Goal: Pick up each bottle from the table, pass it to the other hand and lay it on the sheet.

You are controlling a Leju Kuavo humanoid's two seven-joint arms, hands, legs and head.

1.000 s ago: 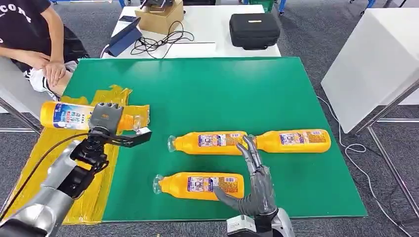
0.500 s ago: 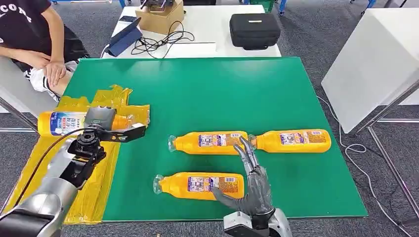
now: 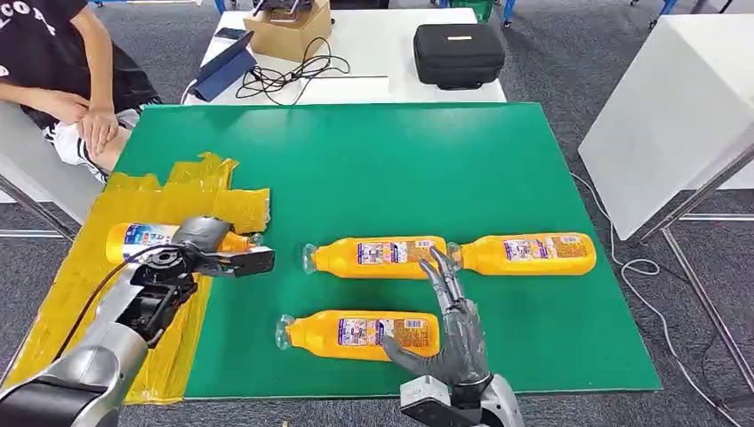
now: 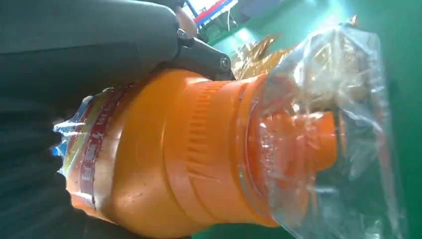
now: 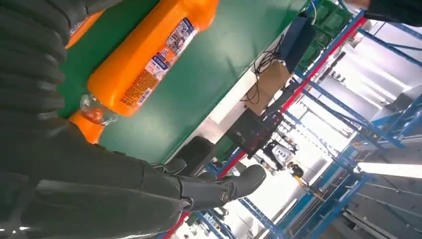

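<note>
The left robot hand (image 3: 203, 242) is wrapped around an orange bottle (image 3: 142, 237), held lying level just above the yellow sheet (image 3: 67, 285) at the desk's left side. The silver left arm (image 3: 98, 351) reaches up from the lower left corner, forearm angled toward the sheet, with a dark flat block at the wrist sticking out past the bottle's neck over the green desk (image 3: 373, 160). In the left wrist view the held bottle (image 4: 174, 159) is seen close, its ribbed shoulder and cap wrapped in clear film, with dark fingers (image 4: 199, 52) lying across its body.

The right robot hand (image 3: 452, 334) is held upright at the desk's near edge, fingers spread apart and pointing away from the robot, nothing grasped. Its thumb (image 3: 405, 356) is stretched toward the near bottle (image 3: 360, 333), which lies on its side just beside the palm, cap pointing away from the hand; contact cannot be judged. Just beyond the fingertips two further bottles lie end to end: the middle bottle (image 3: 373, 256) and the far-right bottle (image 3: 525, 253). In the right wrist view one labelled bottle (image 5: 149, 55) is seen lying on the green surface beyond the thumb (image 5: 219, 186).

A seated person (image 3: 62, 80) is beyond the left robot hand, past the desk's corner.
</note>
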